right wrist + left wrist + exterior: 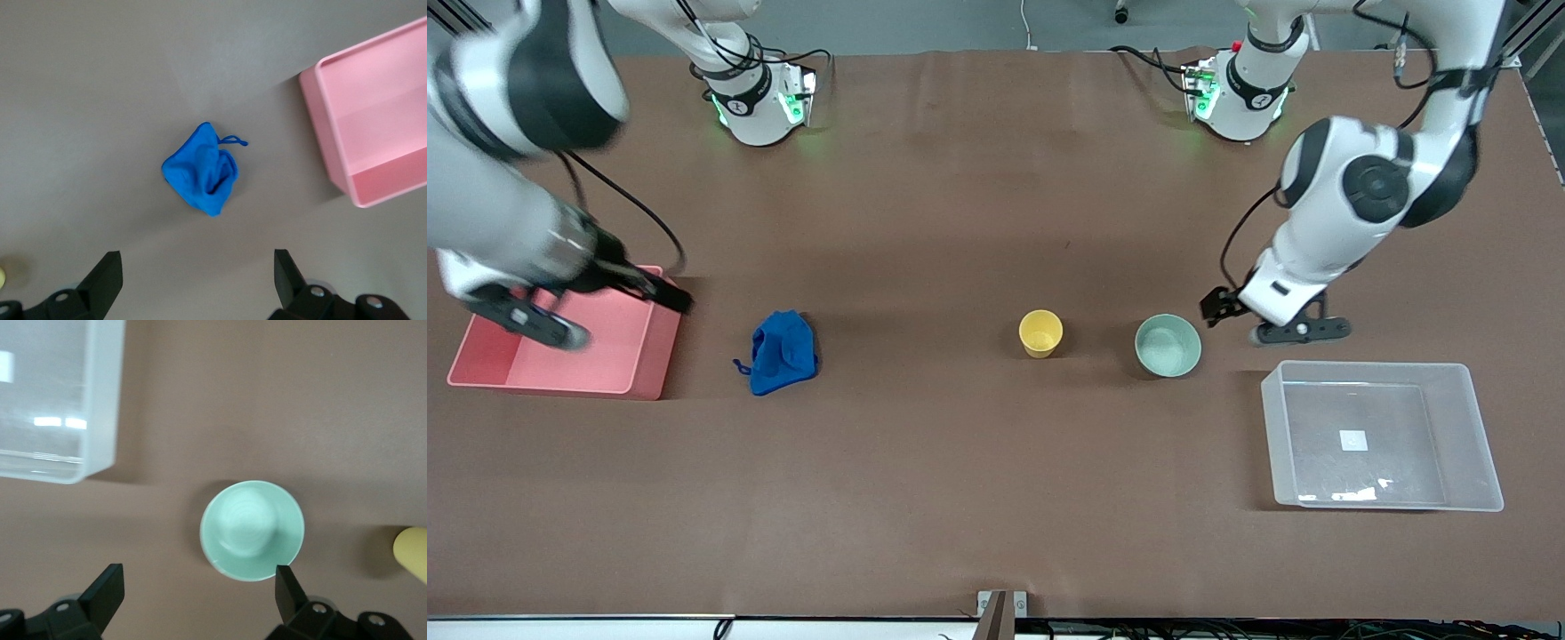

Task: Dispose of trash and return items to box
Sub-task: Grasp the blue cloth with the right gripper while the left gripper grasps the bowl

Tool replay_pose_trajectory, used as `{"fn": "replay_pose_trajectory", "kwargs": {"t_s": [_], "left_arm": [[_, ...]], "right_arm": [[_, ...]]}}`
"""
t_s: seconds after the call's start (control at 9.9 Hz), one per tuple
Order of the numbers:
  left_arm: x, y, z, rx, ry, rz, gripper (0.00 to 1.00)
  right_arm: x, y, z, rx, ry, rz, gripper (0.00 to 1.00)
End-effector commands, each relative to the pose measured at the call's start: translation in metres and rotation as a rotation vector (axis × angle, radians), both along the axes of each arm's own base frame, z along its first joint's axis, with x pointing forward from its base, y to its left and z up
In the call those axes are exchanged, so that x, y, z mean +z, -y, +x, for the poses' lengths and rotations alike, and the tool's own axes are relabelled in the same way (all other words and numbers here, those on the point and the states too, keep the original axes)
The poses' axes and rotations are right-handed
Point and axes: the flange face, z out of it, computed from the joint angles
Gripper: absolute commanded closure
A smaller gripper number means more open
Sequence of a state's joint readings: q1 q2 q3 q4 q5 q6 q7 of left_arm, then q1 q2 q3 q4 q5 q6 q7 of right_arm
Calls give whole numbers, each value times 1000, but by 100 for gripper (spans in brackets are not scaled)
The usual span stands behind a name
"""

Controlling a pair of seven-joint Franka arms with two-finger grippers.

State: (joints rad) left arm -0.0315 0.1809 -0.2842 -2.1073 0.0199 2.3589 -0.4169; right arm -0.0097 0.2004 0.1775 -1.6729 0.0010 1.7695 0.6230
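Left gripper (1238, 317), fingers spread wide and empty, well above the table just beside the mint-green bowl (1168, 345), with the yellow cup (1040, 333) next along toward the right arm's end and the clear box (1383, 436) nearer the front camera. Right gripper (618, 307), likewise wide and empty, up over the pink bin (560, 342). Blue fabric wad (783, 352) on the table beside that bin, string loop trailing.

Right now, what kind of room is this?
Probably a robot lab: two Franka arms bolted to a brown table, practice props like a blue fabric wad and a clear plastic bin, and cables along the edge.
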Motion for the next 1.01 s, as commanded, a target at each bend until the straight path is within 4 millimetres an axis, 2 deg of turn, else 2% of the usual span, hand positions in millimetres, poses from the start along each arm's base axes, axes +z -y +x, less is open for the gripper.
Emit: {"fn": "replay_pose_trajectory", "kwargs": {"t_s": [0.0,0.2,0.3,0.4,0.51,0.61,0.71,0.81,0.91], "left_arm": [[-67,13,3,29,-30,-25,2],[-106,10,3,25,-62,-25,10],[-119,4,4,14,-73,-7,12],[-132,2,4,14,-86,-6,21],[-146,1,3,24,-97,-11,34],[-156,4,2,51,-107,-16,55],[-158,5,3,70,-110,-18,77],[-159,4,4,82,-111,-19,98],[-155,5,8,101,-102,-23,100]], "right_arm": [[-89,-2,-8,-58,3,-9,0],[-164,-2,-30,-48,51,0,0],[-194,-1,-33,-37,66,-4,0],[-215,0,-32,-30,57,-6,0],[-235,-1,-32,-15,50,-11,0],[-245,-1,-35,22,42,-39,0],[-251,-1,-35,25,35,-41,3],[-259,1,-35,23,26,-40,15],[-264,-1,-36,26,24,-38,37]]}}
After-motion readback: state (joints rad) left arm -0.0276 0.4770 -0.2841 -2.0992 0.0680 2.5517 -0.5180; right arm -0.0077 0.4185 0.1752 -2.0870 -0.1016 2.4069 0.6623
